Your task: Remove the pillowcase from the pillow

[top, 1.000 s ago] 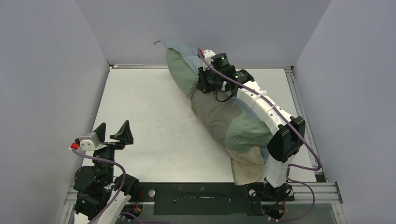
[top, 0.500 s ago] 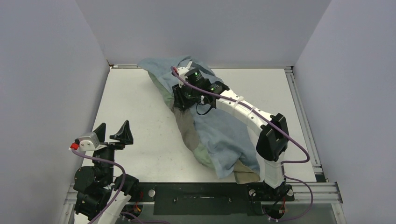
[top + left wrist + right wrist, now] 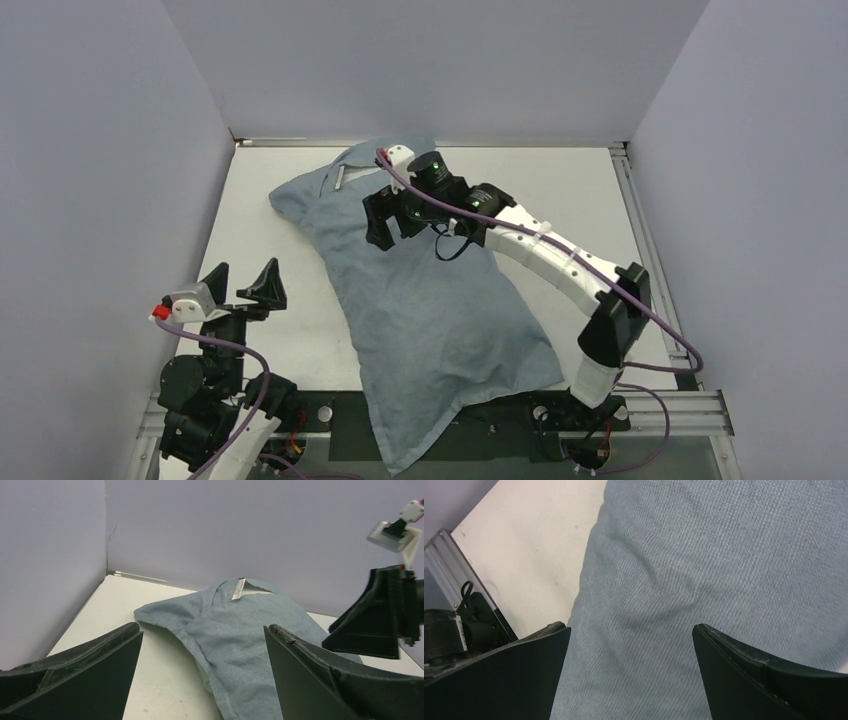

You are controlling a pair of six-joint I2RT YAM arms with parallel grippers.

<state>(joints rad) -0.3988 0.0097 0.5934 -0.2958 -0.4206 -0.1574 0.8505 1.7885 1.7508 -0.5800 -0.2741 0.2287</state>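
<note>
The pillowcase lies spread on the table with its plain grey-blue face up, running from the back centre to the front edge. It looks flat and empty, and no pillow is in view. My right gripper hovers open well above the cloth. In the right wrist view only the cloth shows between the spread fingers of that gripper, which hold nothing. My left gripper stands open at the front left, apart from the cloth. It faces the pillowcase's left hem.
A white label sits at the pillowcase's back end. The cloth's near corner hangs over the black base plate. Metal rails line the right and back table edges, and grey walls close in three sides. Bare tabletop lies left of the cloth.
The right arm swung the pillowcase left and down, flipping it from the patterned face to the blue one. Its gripper opened and let the cloth go. The left arm stayed still.
</note>
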